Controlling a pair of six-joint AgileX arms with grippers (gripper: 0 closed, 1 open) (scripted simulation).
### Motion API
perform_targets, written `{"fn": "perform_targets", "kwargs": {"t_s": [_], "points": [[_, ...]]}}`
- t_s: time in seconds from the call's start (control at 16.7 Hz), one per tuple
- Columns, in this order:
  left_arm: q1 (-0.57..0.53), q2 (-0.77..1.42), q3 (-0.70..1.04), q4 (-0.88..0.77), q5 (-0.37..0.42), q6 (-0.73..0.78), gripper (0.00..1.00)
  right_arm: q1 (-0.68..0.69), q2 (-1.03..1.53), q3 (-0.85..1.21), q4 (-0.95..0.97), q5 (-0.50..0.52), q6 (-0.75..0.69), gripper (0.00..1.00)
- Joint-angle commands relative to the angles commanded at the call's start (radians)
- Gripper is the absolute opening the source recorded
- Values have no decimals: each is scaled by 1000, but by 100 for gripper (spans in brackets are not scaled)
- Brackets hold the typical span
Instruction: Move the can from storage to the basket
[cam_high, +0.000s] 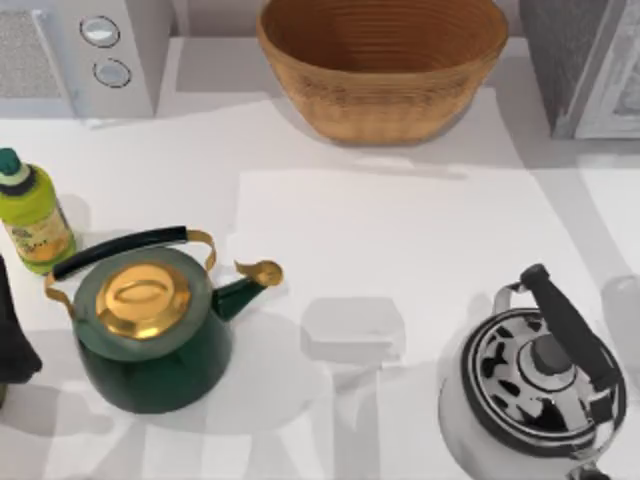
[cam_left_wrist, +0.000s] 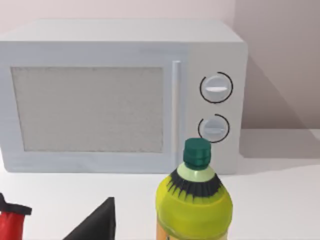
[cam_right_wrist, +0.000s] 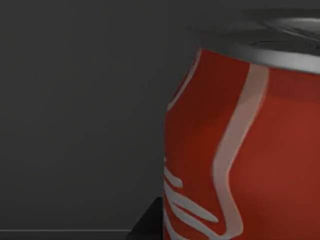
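At about 9 o'clock on the top view's edge, the left gripper's matte black finger tip shows as an angular, sharp-edged wedge. In the left wrist view, 1 black wedge-shaped finger tip (cam_left_wrist: 97, 222) with flat, sharp-edged faces rises from 6 o'clock.

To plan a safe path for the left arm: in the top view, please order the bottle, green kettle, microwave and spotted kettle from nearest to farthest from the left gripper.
1. The bottle and the green kettle, both beside the left gripper at the left edge: too close to call.
2. The microwave, top left corner.
3. The spotted kettle, bottom right.
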Motion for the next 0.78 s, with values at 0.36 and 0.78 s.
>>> {"fn": "perform_targets", "kwargs": {"t_s": [0.36,0.78], "points": [[0,0,0,0,0,0,100,105,-276,-109,-157,92,-1,0],[0,0,0,0,0,0,100,120,-315,-132,-184,107,1,0]]}}
